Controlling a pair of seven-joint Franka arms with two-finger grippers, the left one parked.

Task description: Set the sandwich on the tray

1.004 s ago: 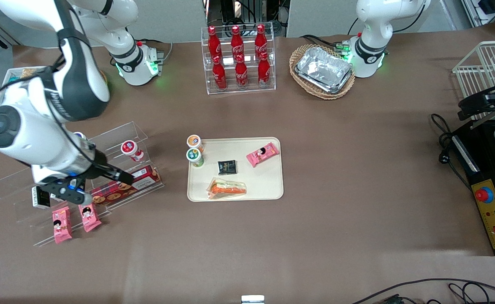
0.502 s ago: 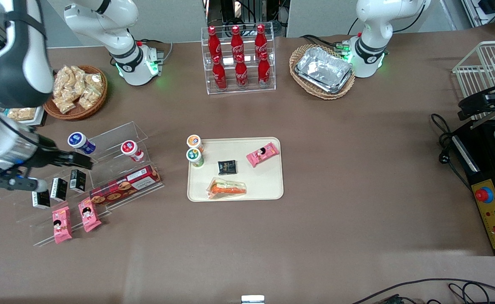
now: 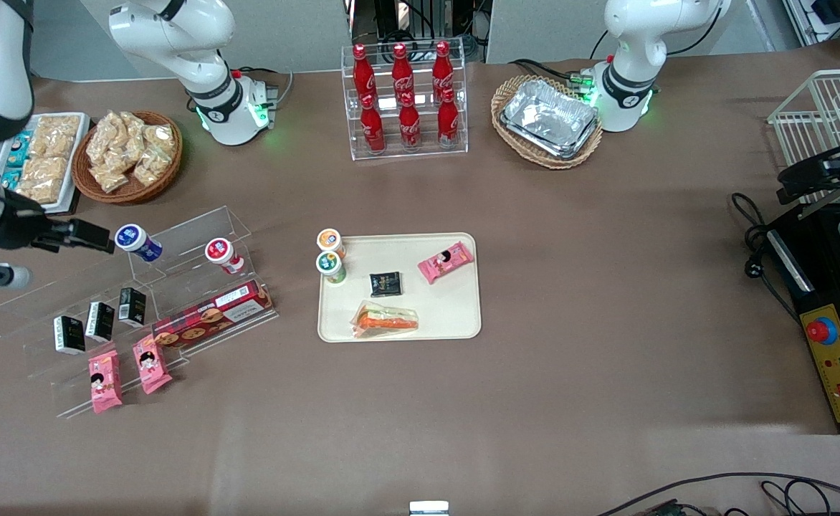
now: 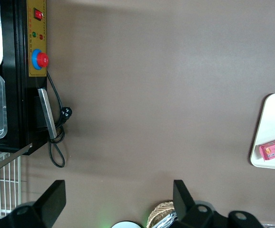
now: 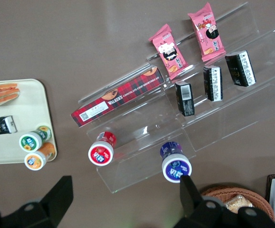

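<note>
Six cola bottles [image 3: 406, 97], three pink snack packets [image 3: 105, 381], four cups [image 3: 332, 266].

Lighting: bright, even, overhead; colours true across the brown bench [image 3: 606, 287]. Shadows: soft, short, lying close under objects; a broad dim shadow on the bench beneath the end effector [image 3: 40, 254], which hangs toward the working arm's end. Glare: white highlights on the foil trays [image 3: 550, 116] well away from the end effector, and on the clear acrylic shelf [image 5: 175, 128] directly below it. Focus: sharp in the front view; end effector fingers [image 5: 56, 197] slightly soft in the right wrist view.
</note>
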